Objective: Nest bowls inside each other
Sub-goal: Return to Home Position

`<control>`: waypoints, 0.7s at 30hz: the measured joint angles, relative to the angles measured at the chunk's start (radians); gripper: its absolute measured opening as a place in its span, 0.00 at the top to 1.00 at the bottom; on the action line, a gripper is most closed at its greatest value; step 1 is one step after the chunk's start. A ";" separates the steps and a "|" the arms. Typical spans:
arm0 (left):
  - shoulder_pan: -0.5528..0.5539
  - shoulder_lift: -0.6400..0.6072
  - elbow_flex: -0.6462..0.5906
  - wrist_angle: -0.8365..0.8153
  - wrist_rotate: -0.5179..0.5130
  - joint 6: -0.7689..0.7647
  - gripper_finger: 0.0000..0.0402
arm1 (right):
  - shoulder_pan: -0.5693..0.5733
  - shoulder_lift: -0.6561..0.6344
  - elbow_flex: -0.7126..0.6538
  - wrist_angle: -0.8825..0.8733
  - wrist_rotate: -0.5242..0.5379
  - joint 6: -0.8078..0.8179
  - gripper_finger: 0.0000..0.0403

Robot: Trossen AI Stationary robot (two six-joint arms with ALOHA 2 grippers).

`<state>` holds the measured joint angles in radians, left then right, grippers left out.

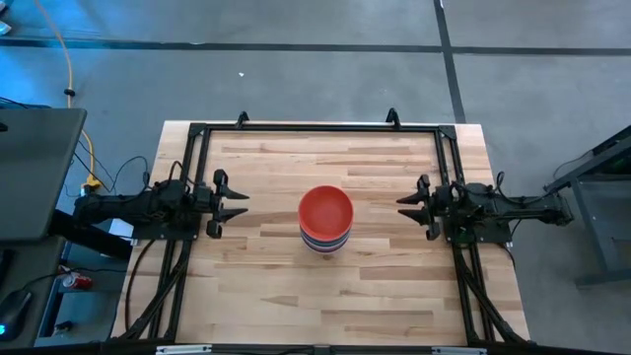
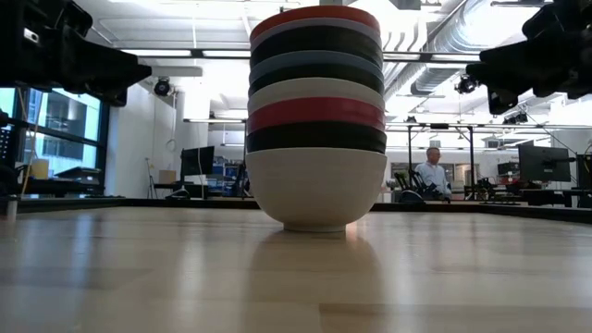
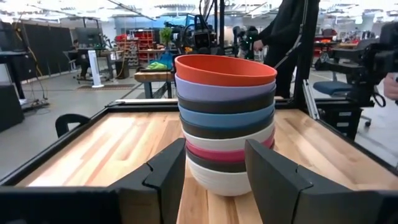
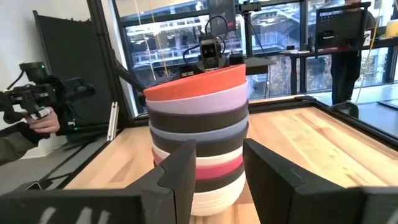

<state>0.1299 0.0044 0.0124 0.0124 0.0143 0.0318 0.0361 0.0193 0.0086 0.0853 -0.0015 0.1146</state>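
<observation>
The bowls [image 1: 325,219] stand nested in one stack at the table's middle, the red one on top and a white one [image 2: 315,188] at the bottom, resting by its foot on the wood. The stack also shows in the left wrist view [image 3: 226,121] and the right wrist view [image 4: 199,140]. My left gripper [image 1: 233,201] hangs open at the table's left side, pointing level at the stack and well short of it. My right gripper [image 1: 412,206] hangs open at the right side, likewise pointing level at the stack from a distance.
A black metal frame [image 1: 315,128] runs along the table's far and side edges. Bare wood lies all around the stack. Beyond the table, a person's hand with a device [image 4: 37,112] and other people [image 2: 431,173] show in the room.
</observation>
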 joint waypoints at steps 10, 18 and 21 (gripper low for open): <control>0.000 0.000 0.000 0.001 -0.003 -0.029 0.62 | 0.000 0.000 0.000 -0.065 -0.007 0.027 0.69; 0.000 0.000 0.000 0.001 -0.003 -0.029 0.62 | 0.000 0.000 0.002 -0.077 -0.007 0.043 0.69; 0.000 0.000 0.000 0.001 -0.003 -0.029 0.62 | 0.000 0.000 0.003 -0.080 -0.016 0.043 0.69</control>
<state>0.1299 0.0044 0.0124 0.0132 0.0113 0.0032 0.0360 0.0193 0.0113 0.0055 -0.0172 0.1573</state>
